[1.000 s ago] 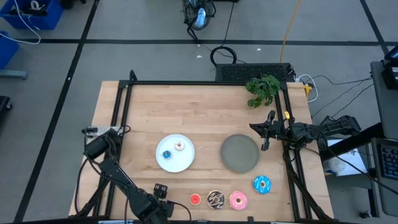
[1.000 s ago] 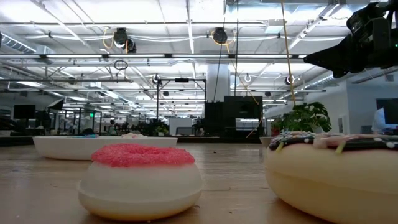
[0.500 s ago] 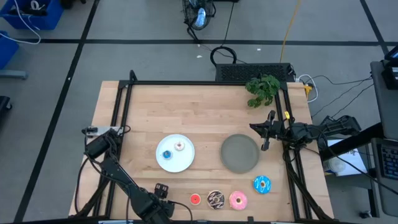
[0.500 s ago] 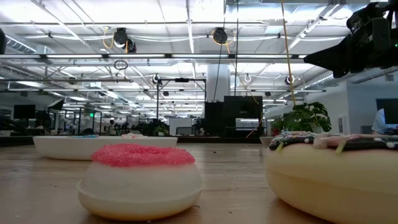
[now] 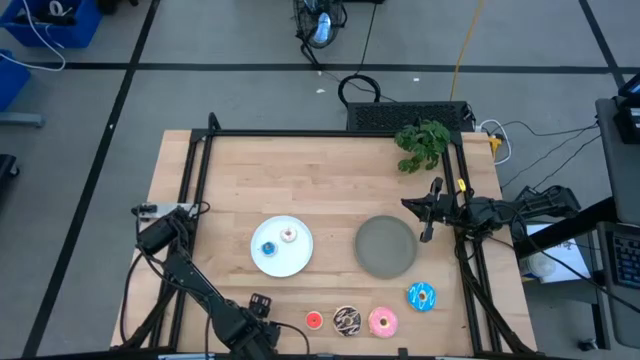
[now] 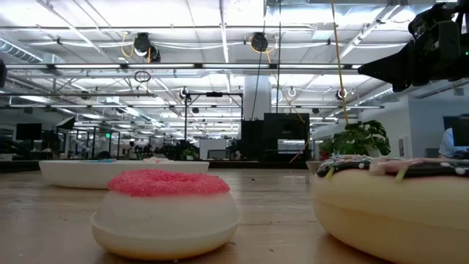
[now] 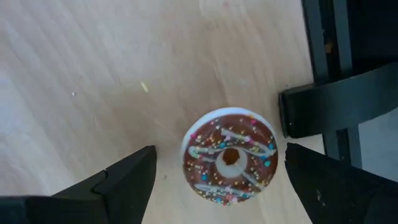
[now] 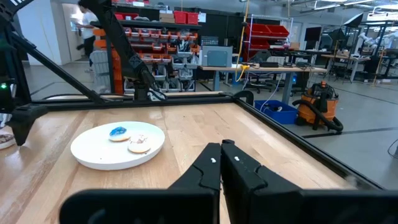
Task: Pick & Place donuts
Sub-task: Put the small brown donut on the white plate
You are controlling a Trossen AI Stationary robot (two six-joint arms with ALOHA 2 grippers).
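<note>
While 2 tiny donuts (image 5: 278,241) sit on white plate (image 5: 300,262), 5 remain on table; left gripper (image 7: 217,180) spread wide around brown tiny donut (image 7: 229,155) (not gripped), right gripper (image 8: 221,163) closed, idle beside grey plate (image 5: 385,246).

Seven donuts (image 5: 382,321), two plates (image 5: 281,262)

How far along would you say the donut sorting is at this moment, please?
Done: two tiny donuts lie on the white plate. In hand: the left gripper, fingers open, straddles a small brown donut. Left: four donuts along the table's near edge; grey plate bare.
</note>
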